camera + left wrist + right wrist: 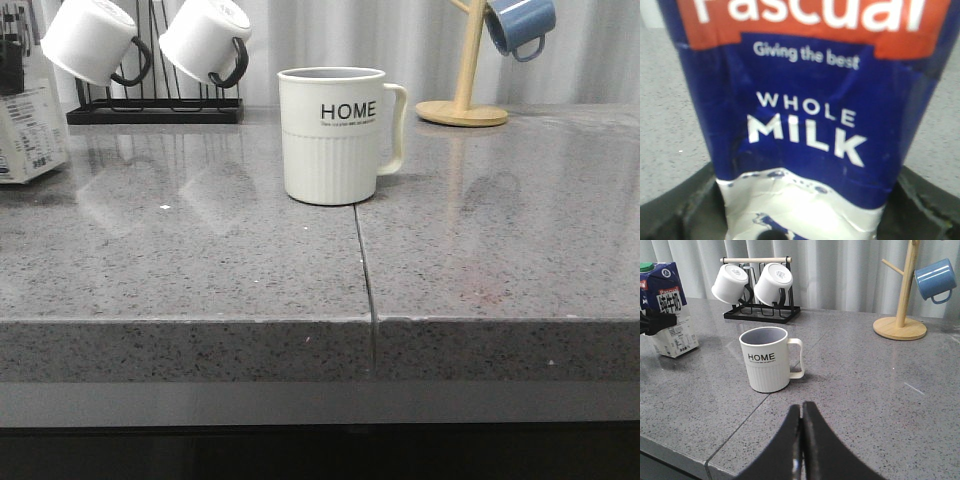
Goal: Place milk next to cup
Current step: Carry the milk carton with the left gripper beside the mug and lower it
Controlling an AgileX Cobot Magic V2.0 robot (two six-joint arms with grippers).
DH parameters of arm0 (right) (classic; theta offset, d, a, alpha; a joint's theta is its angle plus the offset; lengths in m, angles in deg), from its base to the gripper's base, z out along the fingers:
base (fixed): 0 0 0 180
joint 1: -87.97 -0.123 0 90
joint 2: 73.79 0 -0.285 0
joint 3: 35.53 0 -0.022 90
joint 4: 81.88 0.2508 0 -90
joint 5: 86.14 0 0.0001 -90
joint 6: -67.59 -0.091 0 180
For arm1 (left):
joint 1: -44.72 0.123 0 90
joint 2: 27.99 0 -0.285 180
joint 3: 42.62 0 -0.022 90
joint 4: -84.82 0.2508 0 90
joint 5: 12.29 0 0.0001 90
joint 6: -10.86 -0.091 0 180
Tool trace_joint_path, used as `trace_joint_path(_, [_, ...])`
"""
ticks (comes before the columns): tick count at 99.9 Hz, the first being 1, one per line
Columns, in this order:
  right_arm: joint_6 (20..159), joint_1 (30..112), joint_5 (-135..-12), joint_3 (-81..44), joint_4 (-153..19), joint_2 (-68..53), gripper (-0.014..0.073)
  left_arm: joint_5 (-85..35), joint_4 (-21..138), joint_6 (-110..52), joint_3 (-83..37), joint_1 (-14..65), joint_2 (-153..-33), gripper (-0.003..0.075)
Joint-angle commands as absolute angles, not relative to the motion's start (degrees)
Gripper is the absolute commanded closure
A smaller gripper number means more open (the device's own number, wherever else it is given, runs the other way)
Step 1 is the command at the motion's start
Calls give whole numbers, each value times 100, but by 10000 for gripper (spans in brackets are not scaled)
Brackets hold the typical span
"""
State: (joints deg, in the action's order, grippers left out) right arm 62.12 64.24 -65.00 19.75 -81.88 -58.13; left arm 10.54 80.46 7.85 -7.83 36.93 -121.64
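Note:
The cup [335, 135], a cream mug lettered "HOME" with a ribbed lower body, stands mid-counter with its handle to the right. The milk [30, 130] is a white carton with a dark blue top, far off at the left edge and well apart from the cup. In the left wrist view the milk [805, 125] fills the picture. My left gripper [802, 210] is closing on it, with a dark finger on each side and the carton wall dented. The right wrist view shows the cup [769, 360], the milk [667, 310] and my right gripper [801, 407], shut on nothing, near the counter's front edge.
A black rack [150, 108] with two white black-handled mugs stands at the back left. A wooden mug tree [462, 100] with a blue mug [520, 25] is at the back right. A seam [365, 270] runs from the cup to the counter's front edge.

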Motion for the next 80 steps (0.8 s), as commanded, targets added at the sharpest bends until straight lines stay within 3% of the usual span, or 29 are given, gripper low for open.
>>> trace_joint_path(1, [6237,6427,-6920,1833,-8218,-5753,660,1351,7868,627,-971,3548,-11767,505])
trace_joint_path(36, [6237,6427,-6920,1833,-8218,-5753,660,992,6926,-379,-971,2768,-11178,511])
trace_joint_path(80, [6237,6427,-6920,1833,-8218,-5753,660,1503,6290,-693,-1203,1470,-11748,511])
